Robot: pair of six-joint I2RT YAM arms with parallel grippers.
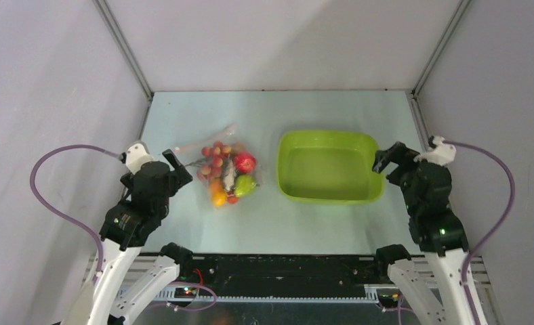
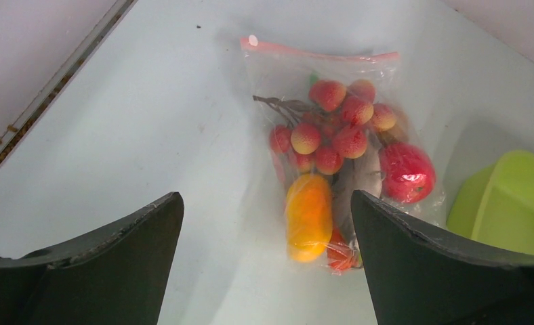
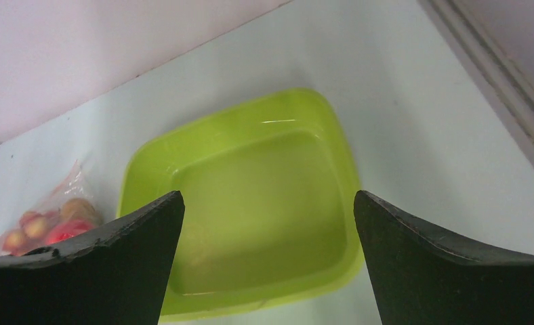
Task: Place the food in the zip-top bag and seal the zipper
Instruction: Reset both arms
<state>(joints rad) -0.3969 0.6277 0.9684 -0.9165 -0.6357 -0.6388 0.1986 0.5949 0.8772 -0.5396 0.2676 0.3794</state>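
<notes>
Pale table (image 1: 183,223): food (image 2: 349,135) sits in the zip-top bag (image 2: 278,74) beside the green tub (image 1: 329,166). Left gripper (image 2: 265,200) and right gripper (image 3: 268,200) gape empty. Next, probably press the zipper (image 2: 318,52) shut.

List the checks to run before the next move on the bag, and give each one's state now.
1. All food inside the zip-top bag: ok, no piece shows outside it.
2. The zipper sealed end to end: cannot tell.
3. The left hand open, holding nothing: ok.
4. The right hand open, holding nothing: ok.
5. The bag lying apart from the green tub: ok.
</notes>
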